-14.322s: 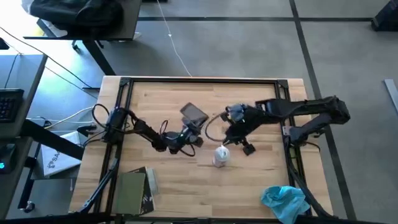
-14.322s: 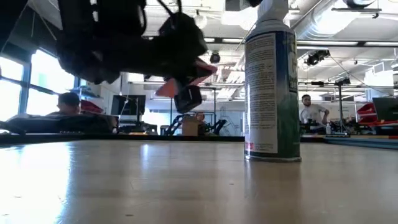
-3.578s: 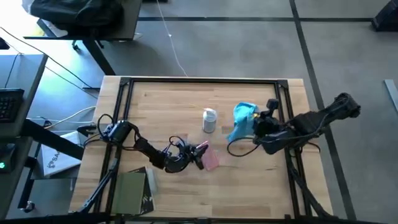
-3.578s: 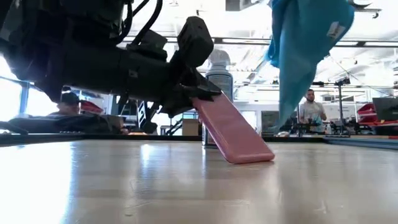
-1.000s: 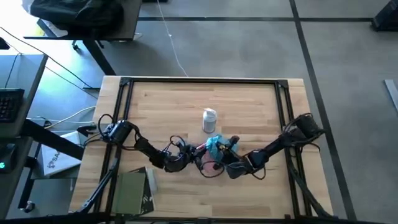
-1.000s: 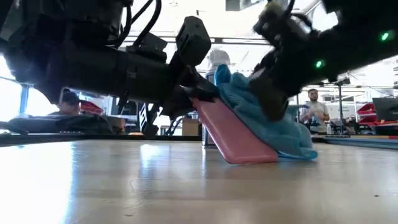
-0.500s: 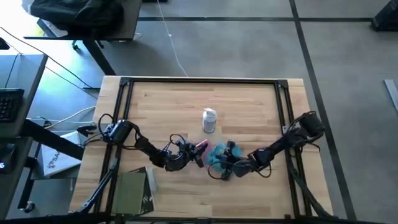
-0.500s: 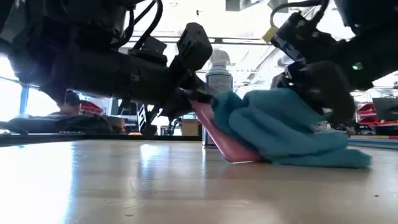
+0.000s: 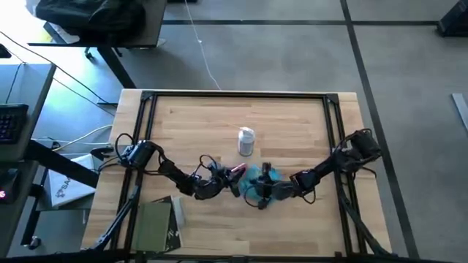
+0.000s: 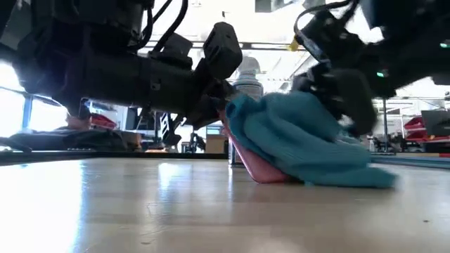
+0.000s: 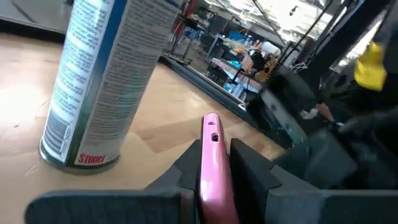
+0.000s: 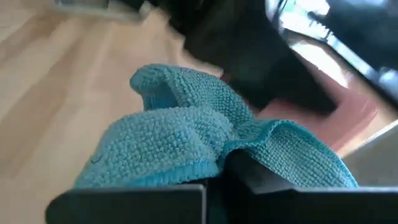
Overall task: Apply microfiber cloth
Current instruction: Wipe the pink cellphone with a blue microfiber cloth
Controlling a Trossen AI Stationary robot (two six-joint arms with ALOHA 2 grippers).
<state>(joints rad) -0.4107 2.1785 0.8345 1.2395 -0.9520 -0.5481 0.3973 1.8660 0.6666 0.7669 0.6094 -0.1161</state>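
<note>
A flat pink object point(image 9: 238, 170) stands tilted at the table's middle, with my left gripper point(image 9: 228, 177) shut on it. Its lower end point(image 10: 261, 172) rests on the wood. The microfiber cloth point(image 9: 256, 180), a bunched turquoise rag, lies over the pink object's upper face point(image 10: 299, 140). My right gripper point(image 9: 268, 187) is shut on the cloth and reaches in from the table's right. In the right wrist view the cloth point(image 12: 186, 140) fills the foreground, and the pink object point(image 12: 351, 112) shows behind it. My left gripper pinches the pink object between its two fingers point(image 11: 249, 177), one on each broad face, with a thin edge point(image 11: 211, 155) facing the wrist camera. The fingers come nearly level from the table's left. The object slants down from the hold to the table. My right gripper pinches a bunched fold of the cloth point(image 12: 239, 146); how many layers cannot be told. It comes slanting down from the table's right. The cloth lies against the pink object's face, and its lower edge point(image 10: 365, 179) trails on the table.
A white spray can point(image 9: 246, 141) stands upright just beyond the pink object, toward the far edge, and is close by in the left wrist view point(image 11: 106, 81). A dark olive box point(image 9: 156, 223) lies at the near left corner. People and equipment show in the room behind.
My right gripper has drawn the cloth down the pink object's face toward the table, then back up to its upper end. The cloth bunched low half a second ago and now covers the upper part again. The pink object has stayed tilted in my left gripper.
</note>
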